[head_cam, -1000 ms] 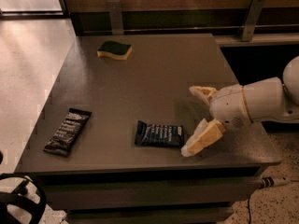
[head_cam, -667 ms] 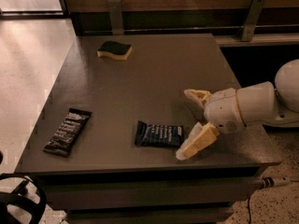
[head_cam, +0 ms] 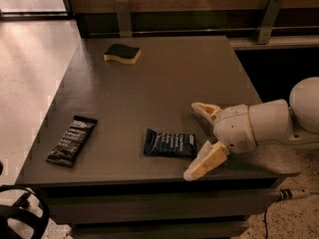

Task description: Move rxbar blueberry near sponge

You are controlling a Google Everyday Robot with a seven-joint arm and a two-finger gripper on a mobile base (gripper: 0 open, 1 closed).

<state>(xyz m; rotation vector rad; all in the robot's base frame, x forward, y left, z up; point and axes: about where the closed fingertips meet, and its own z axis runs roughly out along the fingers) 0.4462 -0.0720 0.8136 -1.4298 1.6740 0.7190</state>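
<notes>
The rxbar blueberry (head_cam: 169,143) is a dark navy wrapper with pale lettering, lying flat near the table's front edge. The sponge (head_cam: 122,54), yellow with a dark green top, lies at the back left of the table. My gripper (head_cam: 196,139) comes in from the right on a white arm. It is open, with one finger (head_cam: 205,109) behind the bar's right end and the other (head_cam: 206,160) in front of it. The bar's right end lies at the mouth of the open jaws. Nothing is held.
A longer black-brown bar wrapper (head_cam: 72,140) lies at the front left of the grey table (head_cam: 164,83). A wooden wall with metal brackets (head_cam: 123,18) runs behind the table. Black base parts (head_cam: 20,218) sit on the floor at the bottom left, and a cable at the bottom right.
My gripper has moved left, toward the rxbar blueberry, and its open fingers now flank the bar's right end. The bar, the sponge and the other wrapper have not moved.
</notes>
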